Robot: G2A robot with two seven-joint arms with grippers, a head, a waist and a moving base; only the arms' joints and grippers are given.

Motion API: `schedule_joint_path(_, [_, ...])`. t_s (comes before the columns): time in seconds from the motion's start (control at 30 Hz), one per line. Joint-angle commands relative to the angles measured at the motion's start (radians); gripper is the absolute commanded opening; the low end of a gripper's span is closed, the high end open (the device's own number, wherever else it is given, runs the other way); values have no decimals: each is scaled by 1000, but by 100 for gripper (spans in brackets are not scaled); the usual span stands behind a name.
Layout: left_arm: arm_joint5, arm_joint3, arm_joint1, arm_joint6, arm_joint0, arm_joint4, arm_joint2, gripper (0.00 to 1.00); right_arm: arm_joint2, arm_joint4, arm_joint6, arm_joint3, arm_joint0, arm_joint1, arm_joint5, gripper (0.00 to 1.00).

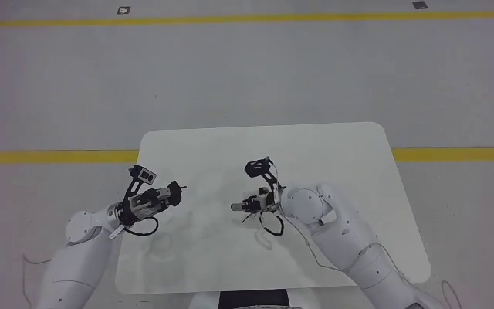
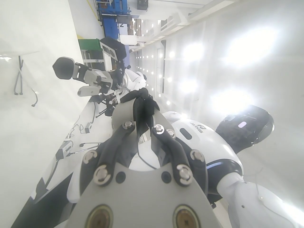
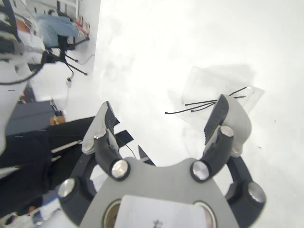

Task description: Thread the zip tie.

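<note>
Several thin black zip ties (image 3: 197, 106) lie on a clear plastic bag (image 3: 209, 81) on the white table (image 1: 340, 154). My right gripper (image 3: 163, 115) hangs open just above the table, one finger over the ties' tails. From above, the right gripper (image 1: 239, 206) is near the table's middle, with the zip ties (image 1: 248, 218) right beside it. My left gripper (image 2: 142, 100) is shut, its black pads pressed together, and I cannot make out anything between them. From above, the left gripper (image 1: 174, 193) is held above the table's left part, pointing toward the right gripper.
In the left wrist view the zip ties (image 2: 18, 79) lie on the table below the right gripper (image 2: 71, 77). The table's far half and right side are bare white surface. Its front edge runs under my right arm.
</note>
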Motion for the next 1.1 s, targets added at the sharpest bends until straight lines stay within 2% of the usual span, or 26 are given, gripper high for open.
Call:
schedule_joint_path(0.0, [0, 0, 0, 0, 0, 0, 0, 0, 0, -4, 2, -1, 1, 1, 0, 100])
schedule_joint_path(0.23, [0, 0, 0, 0, 0, 0, 0, 0, 0, -4, 2, -1, 1, 1, 0, 100])
schedule_joint_path(0.3, [0, 0, 0, 0, 0, 0, 0, 0, -13, -53, -7, -4, 4, 4, -46, 100])
schedule_joint_path(0.4, [0, 0, 0, 0, 0, 0, 0, 0, -41, -117, 44, -13, 23, 9, -102, 100])
schedule_joint_path(0.47, [0, 0, 0, 0, 0, 0, 0, 0, -63, -147, 95, -5, 49, 10, -144, 100])
schedule_joint_path(0.67, [0, 0, 0, 0, 0, 0, 0, 0, -138, -221, 127, 21, 119, 1, -230, 100])
schedule_joint_path(0.73, [0, 0, 0, 0, 0, 0, 0, 0, -175, -252, 133, 34, 152, -3, -311, 100])
schedule_joint_path(0.77, [0, 0, 0, 0, 0, 0, 0, 0, -187, -278, 132, 45, 165, -5, -317, 100])
schedule_joint_path(1.07, [0, 0, 0, 0, 0, 0, 0, 0, -188, -284, 122, 48, 162, -5, -317, 100])
